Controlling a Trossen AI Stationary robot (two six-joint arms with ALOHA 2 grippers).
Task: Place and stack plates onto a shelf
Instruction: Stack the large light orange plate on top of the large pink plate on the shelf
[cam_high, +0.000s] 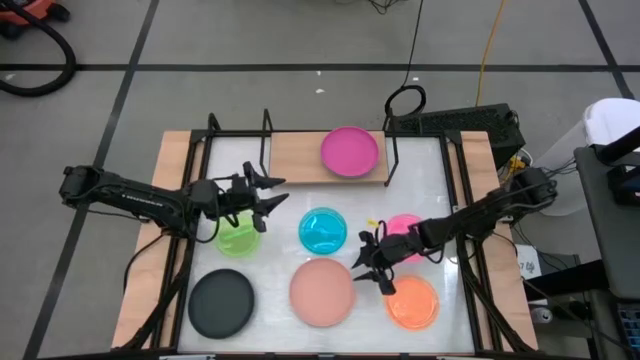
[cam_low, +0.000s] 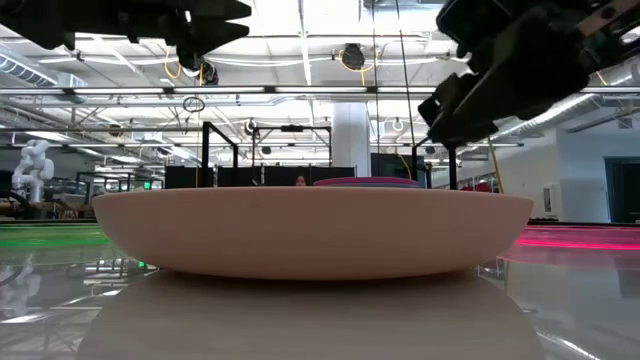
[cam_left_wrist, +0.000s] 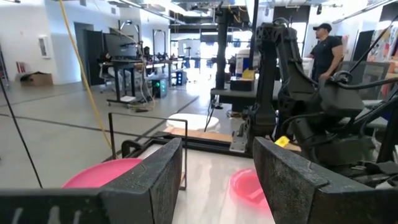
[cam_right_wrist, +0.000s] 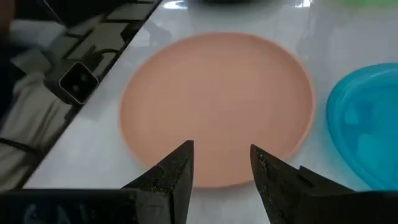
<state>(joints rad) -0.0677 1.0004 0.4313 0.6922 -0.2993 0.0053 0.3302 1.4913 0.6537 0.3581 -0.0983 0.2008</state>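
Note:
A magenta plate (cam_high: 349, 152) lies flat on the light-wood shelf (cam_high: 295, 155) at the table's far side. On the white table lie flat a green plate (cam_high: 238, 240), a cyan plate (cam_high: 323, 230), a pink plate (cam_high: 405, 226), a black plate (cam_high: 221, 303), a salmon plate (cam_high: 322, 292) and an orange plate (cam_high: 412, 302). My left gripper (cam_high: 270, 195) hangs open in the air between the green plate and the shelf. My right gripper (cam_right_wrist: 222, 149) is open and slants down over the salmon plate's (cam_right_wrist: 217, 106) right rim, with a gap showing between its fingers.
Thin black uprights (cam_high: 265, 135) frame the shelf. My right arm (cam_high: 480, 212) reaches over the pink plate and hides part of it. Wooden table edges (cam_high: 165, 220) flank the white top. A person (cam_left_wrist: 324, 50) stands in the room beyond the table.

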